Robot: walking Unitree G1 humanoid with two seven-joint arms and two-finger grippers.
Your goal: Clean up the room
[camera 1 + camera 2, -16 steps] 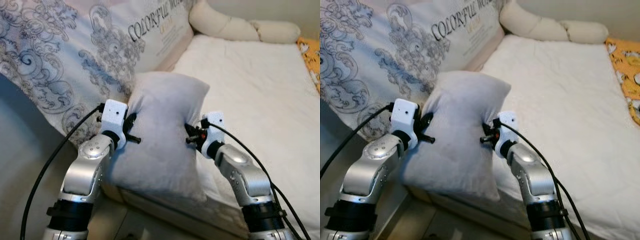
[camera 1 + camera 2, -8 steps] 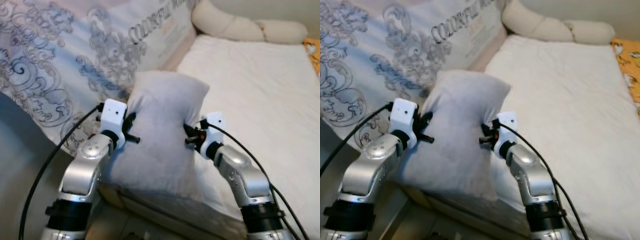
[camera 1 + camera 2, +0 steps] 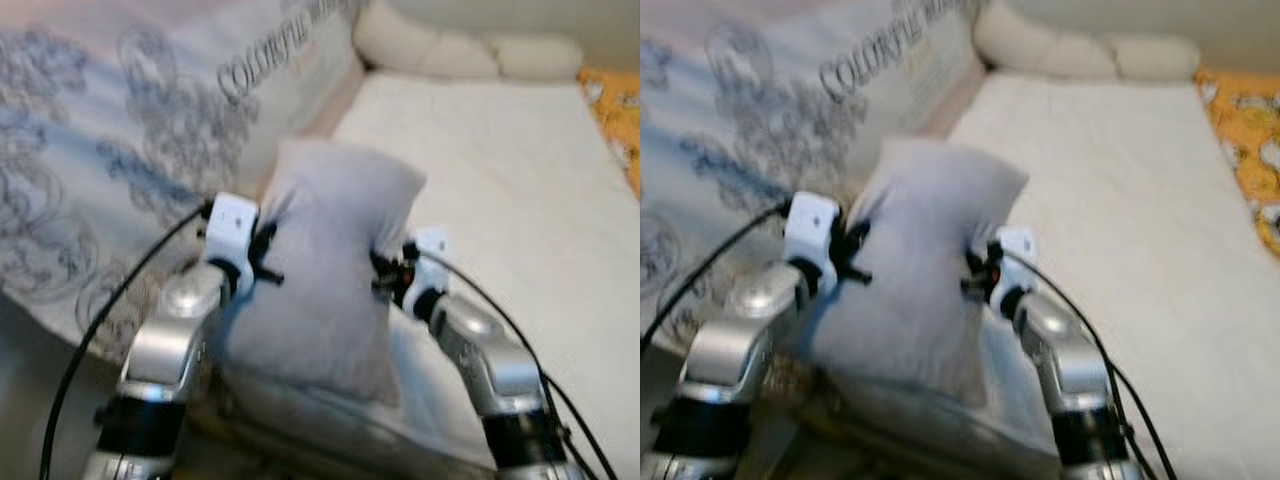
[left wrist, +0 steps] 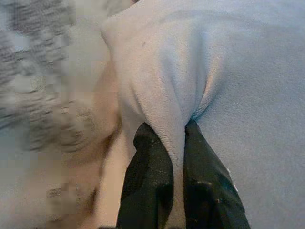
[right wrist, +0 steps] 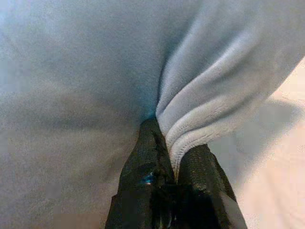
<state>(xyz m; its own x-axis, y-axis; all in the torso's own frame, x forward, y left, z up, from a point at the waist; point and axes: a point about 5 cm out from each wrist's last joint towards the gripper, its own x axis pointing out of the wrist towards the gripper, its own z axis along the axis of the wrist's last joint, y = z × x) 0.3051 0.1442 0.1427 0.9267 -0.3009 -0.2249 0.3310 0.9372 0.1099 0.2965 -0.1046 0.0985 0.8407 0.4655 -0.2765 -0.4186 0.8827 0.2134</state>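
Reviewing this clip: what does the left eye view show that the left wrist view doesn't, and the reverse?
Left eye view: both arms, the right hand at the pillow's other side, the white mattress, the cream bolster and the patterned duvet.

Left wrist view: up close, a fold of fabric pinched between the black fingers.

Both: the left hand gripping the grey pillow.

— What are we counting out here?

— One grey pillow [image 3: 325,270] is hanging up front, and two grippers are pinching it: the left gripper [image 4: 172,138] and the right gripper [image 5: 167,143].

— And behind?

— One big patterned cushion [image 3: 150,130] with lettering is leaning on the left, one cream bolster is lying at the far end, and one orange printed cloth [image 3: 612,100] is showing at the right edge.
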